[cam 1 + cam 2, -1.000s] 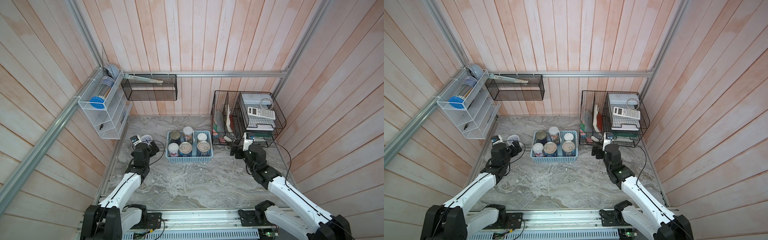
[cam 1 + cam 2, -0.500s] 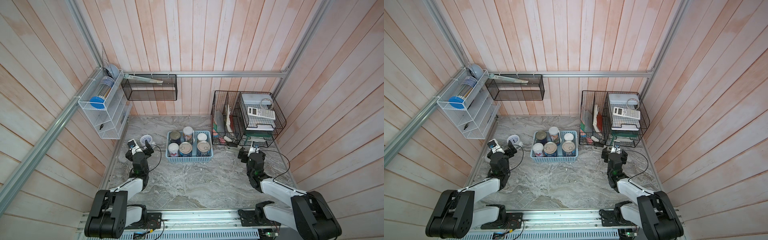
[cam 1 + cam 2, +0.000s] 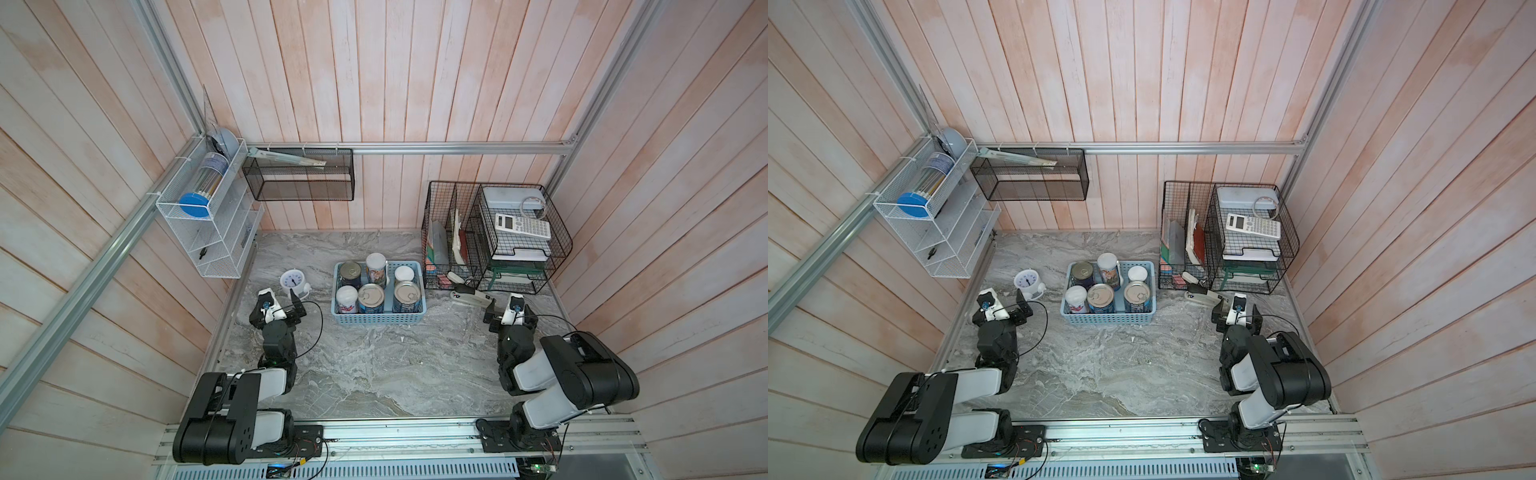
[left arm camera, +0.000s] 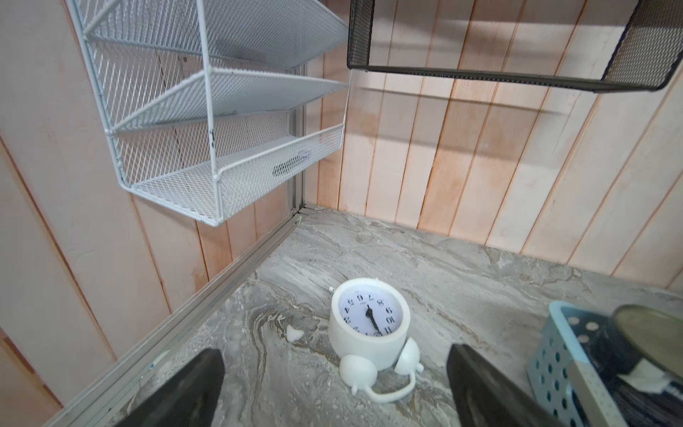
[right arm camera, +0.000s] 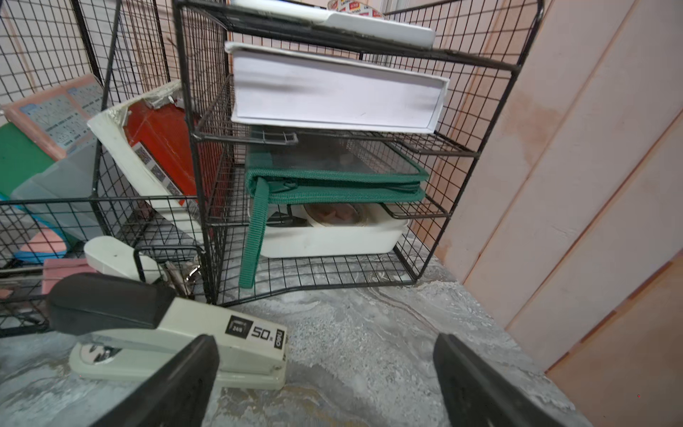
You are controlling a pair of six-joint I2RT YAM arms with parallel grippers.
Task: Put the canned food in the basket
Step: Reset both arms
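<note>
The light blue basket (image 3: 378, 318) (image 3: 1108, 318) stands mid-table with several cans upright inside: three silver-topped (image 3: 370, 293) (image 3: 1100, 293) and three white-lidded (image 3: 346, 295) (image 3: 1076, 295). My left gripper (image 3: 280, 301) (image 3: 1003, 300) hovers low, left of the basket, open and empty. In the left wrist view the left gripper (image 4: 336, 384) faces a white clock (image 4: 369, 325), with a basket corner (image 4: 554, 369) and one can top (image 4: 650, 332) at the edge. My right gripper (image 3: 509, 309) (image 3: 1235, 308) is open and empty, right of the basket. In the right wrist view the right gripper (image 5: 325, 377) faces the black wire racks, with a stapler at its left finger.
A stapler (image 5: 184, 344) (image 3: 469, 296) lies by the black wire racks (image 3: 494, 237) (image 5: 332, 148) at back right. The clock (image 3: 291, 282) sits left of the basket. A white wire shelf (image 3: 208, 220) and a black mesh shelf (image 3: 299, 178) hang on the walls.
Both arms have folded back toward the front rail, drawing the grippers away from the basket. Both grippers stayed open and the cans did not move.
</note>
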